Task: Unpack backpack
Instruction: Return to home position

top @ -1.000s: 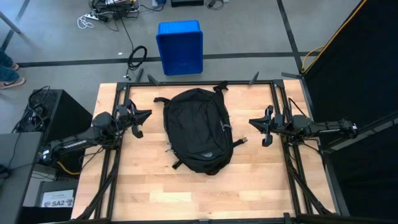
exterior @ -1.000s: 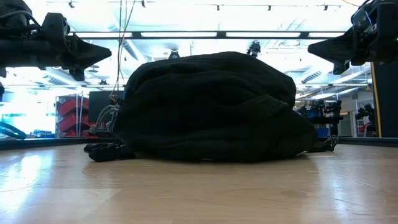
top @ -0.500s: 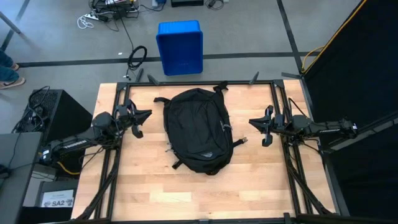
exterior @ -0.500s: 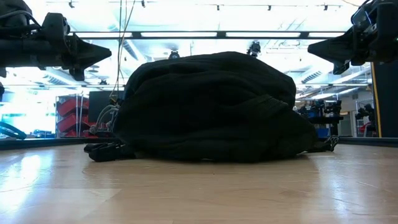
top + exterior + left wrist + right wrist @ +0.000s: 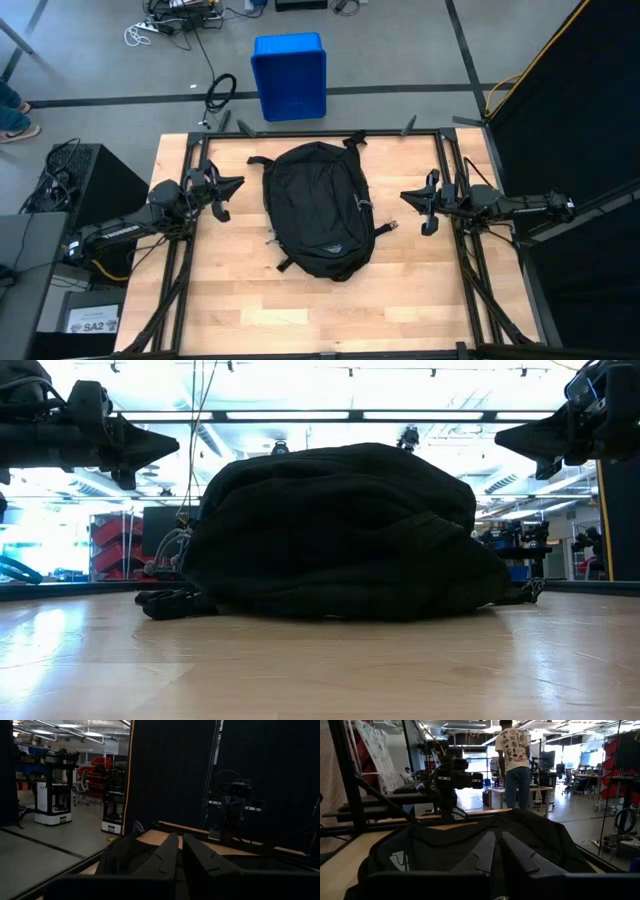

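My left gripper [image 5: 178,840] hangs above the left edge of the table [image 5: 240,300], about halfway along it, pointing in toward the middle. My wrist camera shows its two fingers [image 5: 167,854] drawn together with only a thin slit between them and nothing clamped there.

The backpack [image 5: 318,208] lies flat on the middle of the table, between my two grippers and apart from both. It sits a little nearer the far edge than the near one, with one narrow end toward the far edge. From table height it is a rounded black mound, with a strap trailing on the wood at its left. On the floor beyond the far edge stands a blue bin [image 5: 289,75].

My right gripper [image 5: 498,837] hangs above the right edge of the table, facing the backpack. Its fingers [image 5: 485,851] are likewise pressed nearly together, with nothing held.

Past the table, a person [image 5: 514,762] stands in the room.
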Tool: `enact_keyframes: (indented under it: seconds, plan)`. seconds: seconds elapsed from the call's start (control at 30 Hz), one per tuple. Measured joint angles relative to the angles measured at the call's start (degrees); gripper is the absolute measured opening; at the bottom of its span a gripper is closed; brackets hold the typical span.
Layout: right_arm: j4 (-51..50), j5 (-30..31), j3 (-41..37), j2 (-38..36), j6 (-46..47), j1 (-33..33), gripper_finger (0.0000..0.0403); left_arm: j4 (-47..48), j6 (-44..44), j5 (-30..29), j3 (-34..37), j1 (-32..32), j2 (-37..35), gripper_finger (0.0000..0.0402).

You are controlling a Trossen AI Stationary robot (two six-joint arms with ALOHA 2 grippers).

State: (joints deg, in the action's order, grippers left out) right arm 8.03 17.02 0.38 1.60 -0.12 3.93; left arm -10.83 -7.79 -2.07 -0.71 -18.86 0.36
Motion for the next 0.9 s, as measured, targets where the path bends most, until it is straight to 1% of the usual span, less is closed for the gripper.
enact_keyframes:
  seconds: [0.27,0.63,0.9]
  plan:
    - [0.0,0.0,0.0,0.01,0.0,0.01,0.0013,0.0,0.0,0.0,0.0,-0.01,0.0,0.0]
    - [0.0,-0.02,0.0,0.0,0.0,-0.01,0.0004,0.0,0.02,-0.02,0.0,0.01,0.0,0.0]
    - [0.0,-0.02,0.02,0.01,0.0,0.01,0.0012,0.0,0.01,-0.01,0.0,0.0,0.0,0.0]
